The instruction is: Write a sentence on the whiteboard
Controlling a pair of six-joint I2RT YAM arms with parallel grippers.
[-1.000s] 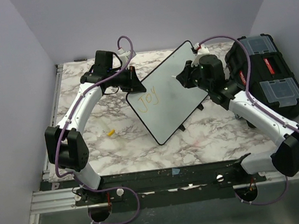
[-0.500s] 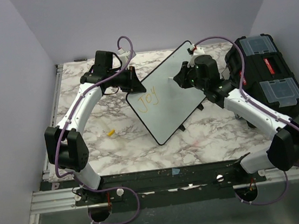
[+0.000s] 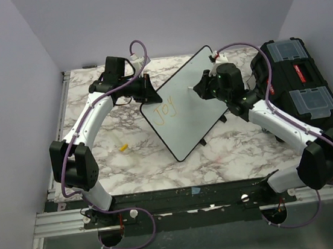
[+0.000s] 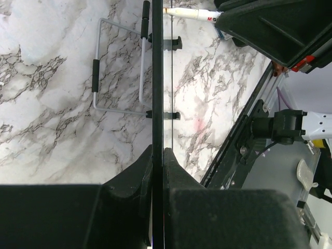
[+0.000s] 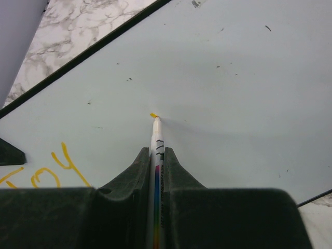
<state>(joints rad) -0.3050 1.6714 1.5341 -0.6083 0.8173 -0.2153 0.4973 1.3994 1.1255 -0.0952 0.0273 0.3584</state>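
Note:
The whiteboard stands tilted on its wire stand in the middle of the table. Of the sentence, only the yellow-orange word "JOY" shows, at the board's left. My left gripper is shut on the board's left edge, which appears edge-on in the left wrist view between the jaws of that gripper. My right gripper is shut on a white marker. Its yellow tip touches the white surface, to the right of "JOY".
A black toolbox with clear lids sits at the right edge, behind my right arm. A small yellow cap lies on the marble table to the left of the board. The board's wire stand rests on the table behind it.
My right gripper has moved slightly down with the marker, onto the board's upper middle. The left gripper and the board have not moved.

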